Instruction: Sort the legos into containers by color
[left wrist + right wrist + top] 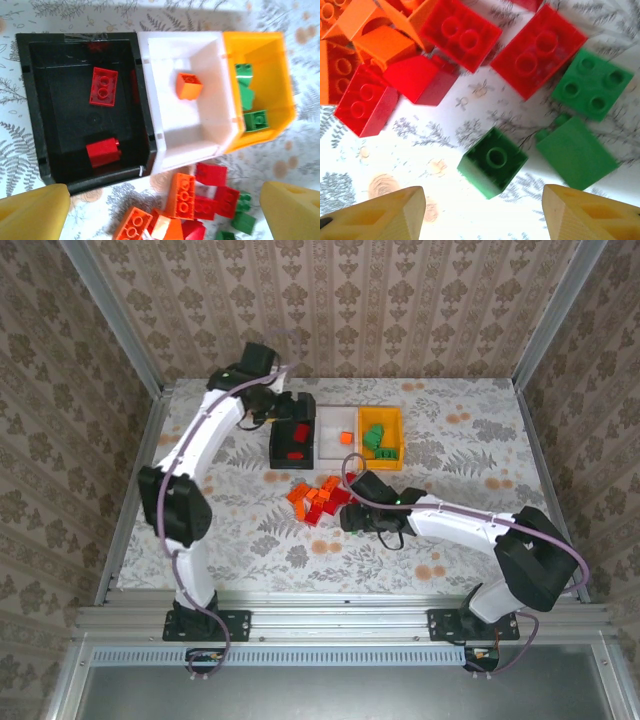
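Three bins stand side by side: black (29, 105) with two red legos (103, 86), white (192, 127) with one orange lego (189, 86), yellow-orange (277, 70) with green legos (255, 120). A loose pile of red, orange and green legos (320, 500) lies in front of them. My left gripper (290, 412) hovers open above the black bin (275, 445), nothing between its fingers (32, 212). My right gripper (485, 215) is low at the pile's right edge, open, with a small dark green lego (493, 161) on the cloth just ahead of its fingertips (592, 212).
Two more green legos (593, 85) (576, 152) lie right of the small one, with red legos (537, 50) and orange ones (350, 30) behind and to the left. The floral cloth (450, 450) runs to metal frame rails at both sides.
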Robot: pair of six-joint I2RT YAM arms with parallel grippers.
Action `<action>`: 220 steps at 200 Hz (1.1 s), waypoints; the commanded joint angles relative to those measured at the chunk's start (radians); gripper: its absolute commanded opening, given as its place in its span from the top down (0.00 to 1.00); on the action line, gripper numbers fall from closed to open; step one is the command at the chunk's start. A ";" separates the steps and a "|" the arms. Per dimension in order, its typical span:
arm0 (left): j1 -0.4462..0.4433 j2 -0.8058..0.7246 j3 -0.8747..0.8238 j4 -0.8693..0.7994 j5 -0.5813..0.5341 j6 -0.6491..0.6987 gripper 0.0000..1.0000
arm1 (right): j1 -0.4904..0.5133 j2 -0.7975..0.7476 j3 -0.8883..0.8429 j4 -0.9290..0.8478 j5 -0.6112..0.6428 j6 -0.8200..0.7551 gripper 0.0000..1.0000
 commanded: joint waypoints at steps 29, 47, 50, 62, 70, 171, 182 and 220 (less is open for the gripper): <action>0.076 -0.164 -0.276 0.161 0.097 -0.075 0.00 | 0.031 0.063 -0.025 0.014 -0.003 0.203 0.37; 0.087 -0.188 -0.342 0.208 0.121 -0.083 0.00 | 0.033 0.107 -0.001 0.049 -0.040 0.204 0.37; 0.089 -0.188 -0.346 0.209 0.123 -0.084 0.00 | 0.035 0.115 0.005 0.051 -0.042 0.203 0.37; 0.092 -0.188 -0.355 0.203 0.140 -0.084 0.00 | 0.044 0.143 0.031 0.042 -0.036 0.204 0.37; 0.094 -0.194 -0.365 0.206 0.151 -0.081 0.00 | 0.048 0.161 0.044 0.037 -0.026 0.199 0.37; 0.087 -0.234 -0.409 0.236 0.175 -0.088 0.00 | 0.060 0.324 0.209 -0.077 0.111 0.085 0.43; 0.087 -0.233 -0.408 0.235 0.174 -0.089 0.00 | 0.063 0.323 0.209 -0.089 0.130 0.072 0.45; 0.087 -0.227 -0.410 0.235 0.177 -0.089 0.00 | 0.081 0.321 0.200 -0.097 0.162 0.030 0.57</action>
